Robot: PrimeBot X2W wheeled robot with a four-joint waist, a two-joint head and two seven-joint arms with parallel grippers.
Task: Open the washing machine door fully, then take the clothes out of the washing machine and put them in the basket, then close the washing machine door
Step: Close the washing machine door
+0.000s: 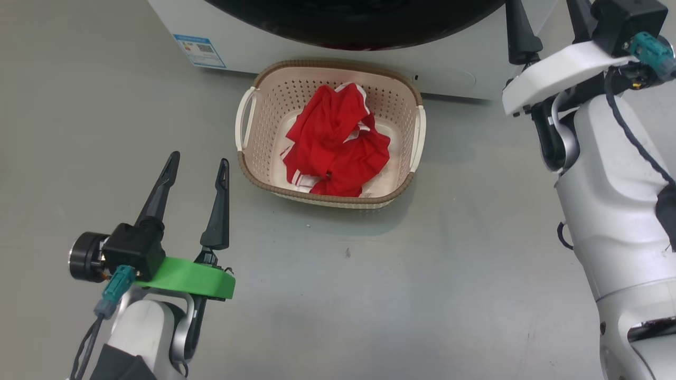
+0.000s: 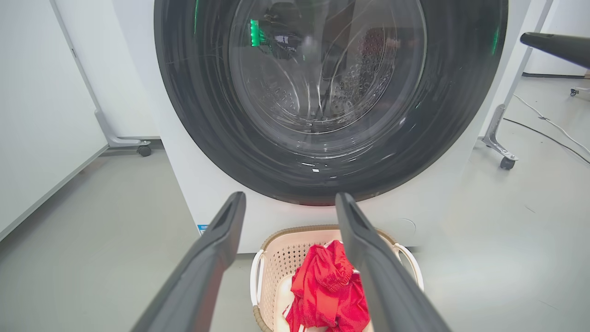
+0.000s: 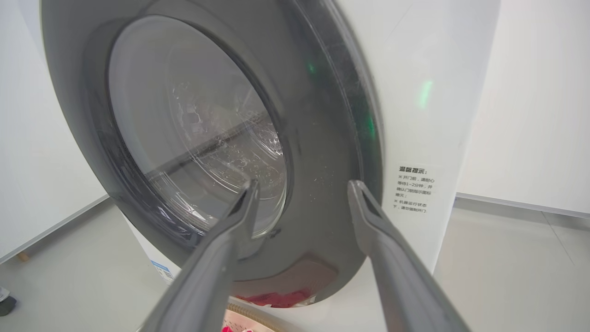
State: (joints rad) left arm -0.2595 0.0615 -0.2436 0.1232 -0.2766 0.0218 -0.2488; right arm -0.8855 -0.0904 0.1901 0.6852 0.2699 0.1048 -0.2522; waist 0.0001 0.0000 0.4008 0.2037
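The washing machine [image 1: 449, 74] stands at the top of the head view, its round black-rimmed door [image 2: 322, 92] lying flush against the white front. Through the glass the steel drum shows. Red clothes [image 1: 338, 142] with white trim lie heaped in the cream basket [image 1: 332, 66] on the floor just before the machine. My left gripper [image 1: 199, 158] hovers open and empty, left of the basket and nearer to me. My right gripper [image 3: 304, 183] is open and empty, raised in front of the door's [image 3: 184, 138] right rim without touching it.
A blue label [image 1: 199, 50] sits on the machine's lower left corner, a text sticker [image 3: 415, 189] beside the door. White panels on castors [image 2: 144, 150] flank the machine, and a cable [image 2: 544, 124] runs over the grey floor at the right.
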